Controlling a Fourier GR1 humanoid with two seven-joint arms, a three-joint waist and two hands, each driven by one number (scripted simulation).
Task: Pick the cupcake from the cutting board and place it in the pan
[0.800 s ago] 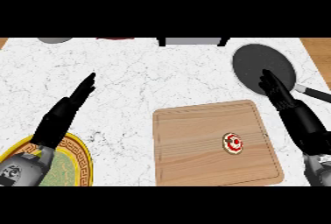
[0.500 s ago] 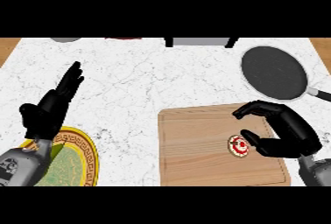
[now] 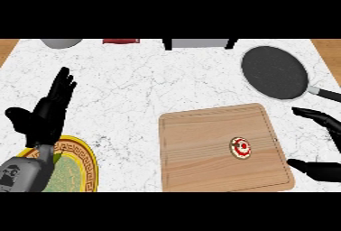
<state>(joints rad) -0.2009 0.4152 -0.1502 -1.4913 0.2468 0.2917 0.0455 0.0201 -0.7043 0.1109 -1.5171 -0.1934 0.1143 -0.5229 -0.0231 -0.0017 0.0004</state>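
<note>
Head view: cupcake (image 3: pixel 241 147) sits on cutting board (image 3: pixel 200 153), right of board's centre, nothing touching it. Board lies near counter's (image 3: pixel 133 90) front edge, toward right. Right hand (image 3: pixel 321 119) at counter's right edge, just beside board's right side, fingers and thumb spread apart, holding nothing. Pan (image 3: pixel 274 72) lies near back right corner, handle pointing right. Left hand (image 3: pixel 47 113) open near left edge, fingers up, above plate (image 3: pixel 85 163) at front left corner.

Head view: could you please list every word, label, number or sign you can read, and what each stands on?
None: no words, numbers or brands can be read.
The cupcake bears only red and white rings on top, no letters.
The plate has a patterned border on its rim, not writing.
The red object at the far edge is cut off, with nothing legible.
</note>
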